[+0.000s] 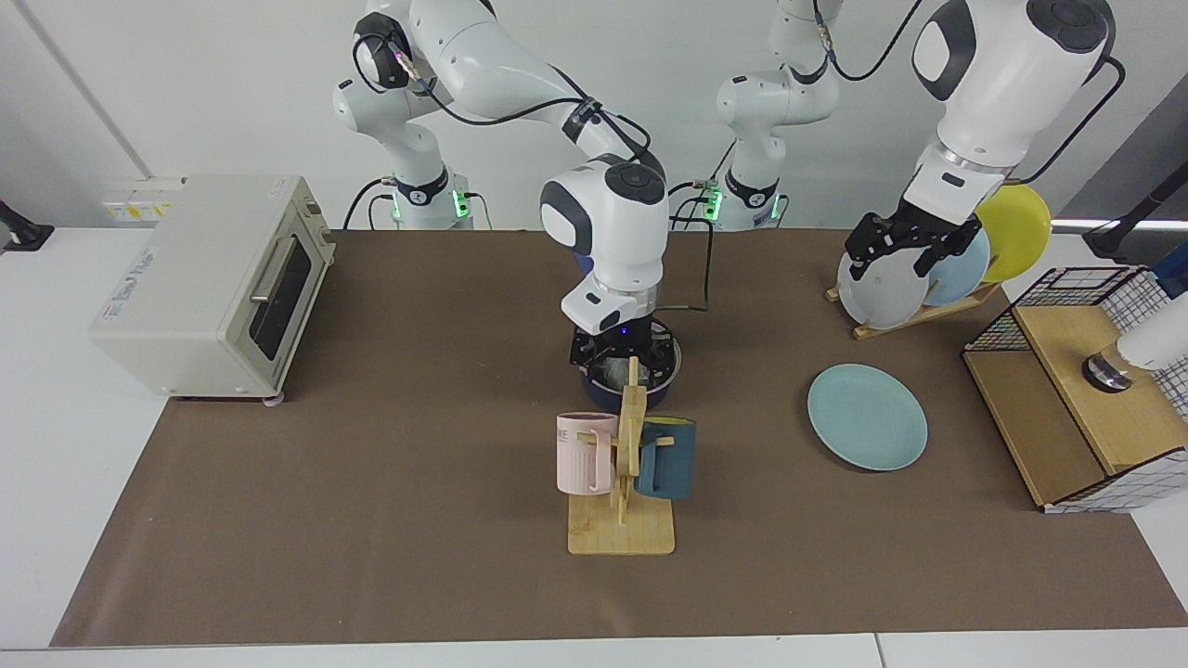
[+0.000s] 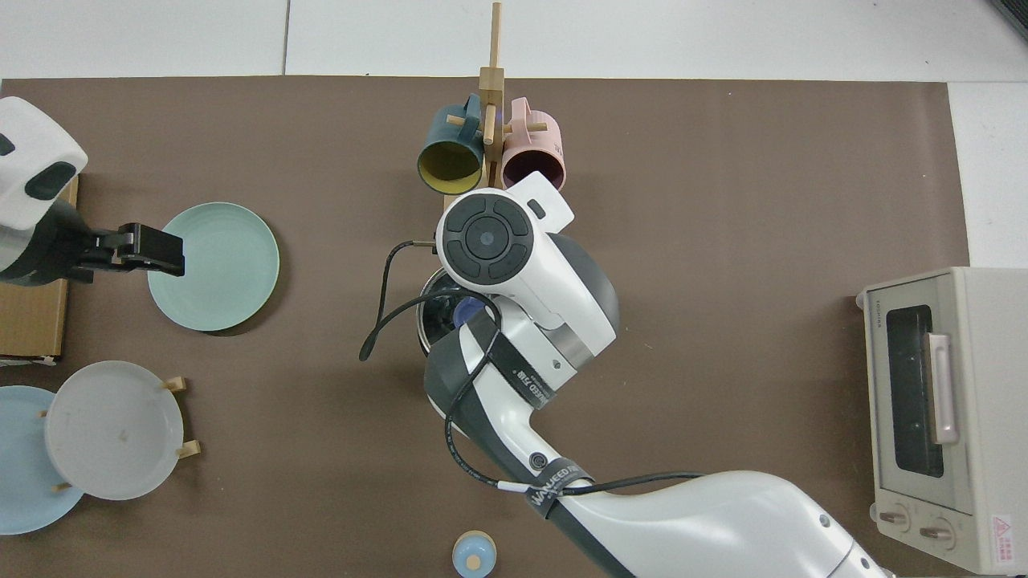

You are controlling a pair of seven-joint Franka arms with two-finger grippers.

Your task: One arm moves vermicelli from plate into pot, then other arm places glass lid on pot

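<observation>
Jaws open on right gripper (image 1: 620,353), low over glass lid (image 2: 442,315) on pot (image 1: 599,397), mid-table; left gripper (image 1: 896,249) waiting by far edge. Risk: dragging lid askew, clipping mug rack (image 1: 622,533).

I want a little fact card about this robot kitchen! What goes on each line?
pot: the pot sits mid-table, behind the mug stand
vermicelli: white strands inside the pot
glass lid: lid on the pot, mostly hidden by the arm
right gripper: right gripper low over the lid
left gripper: left gripper waits, raised, near the plate rack
plate: teal-green plate has nothing on it
toaster oven: toaster oven at the table's side, door shut
</observation>
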